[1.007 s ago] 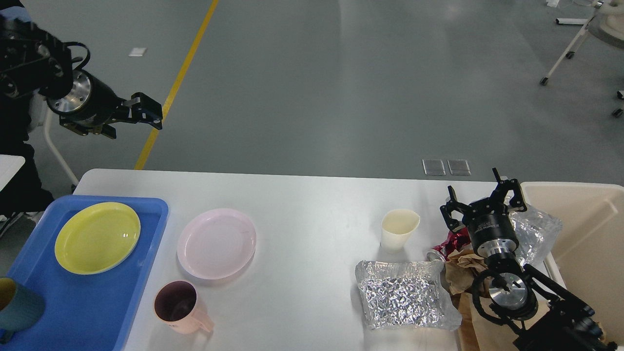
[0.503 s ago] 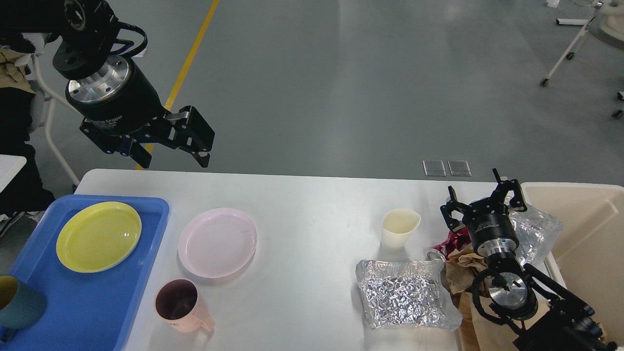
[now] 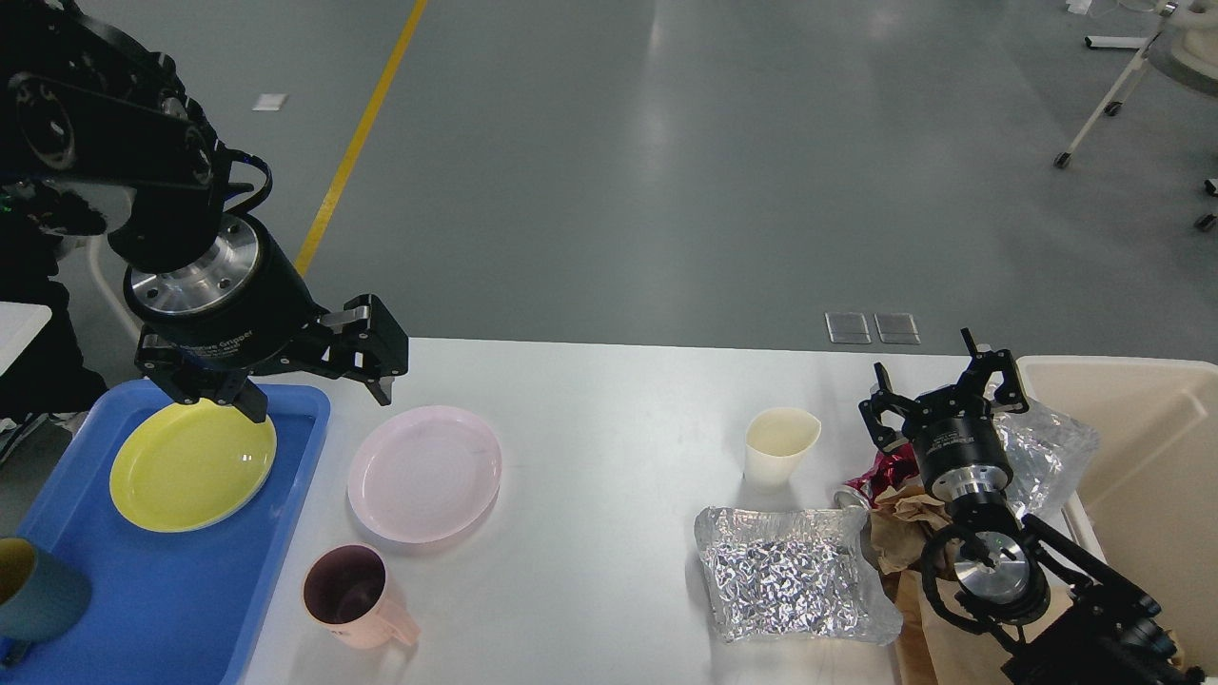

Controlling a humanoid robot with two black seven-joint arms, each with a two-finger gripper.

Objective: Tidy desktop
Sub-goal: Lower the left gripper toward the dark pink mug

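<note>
The white desktop point(image 3: 609, 428) fills the lower half of the head view. My left gripper point(image 3: 319, 395) hangs open and empty over the far left part of it, between a yellow plate point(image 3: 190, 466) and a pink plate point(image 3: 423, 473). A pink mug point(image 3: 347, 595) stands near the front edge. My right gripper point(image 3: 937, 400) is open at the right, empty, pointing away from me above a red can point(image 3: 871, 480) and crumpled brown paper point(image 3: 904, 533). A cream paper cup point(image 3: 780, 445) and a foil pouch point(image 3: 790, 580) sit just left of it.
A blue tray point(image 3: 171, 609) at the left holds the yellow plate and a teal cup point(image 3: 33, 595). A beige bin point(image 3: 1142, 447) stands at the right edge, with crumpled clear plastic against its left wall. Grey floor lies beyond the table.
My left arm has swung in from the upper left and is now high above the tray's far right corner, still open. The right arm and the objects have not moved.
</note>
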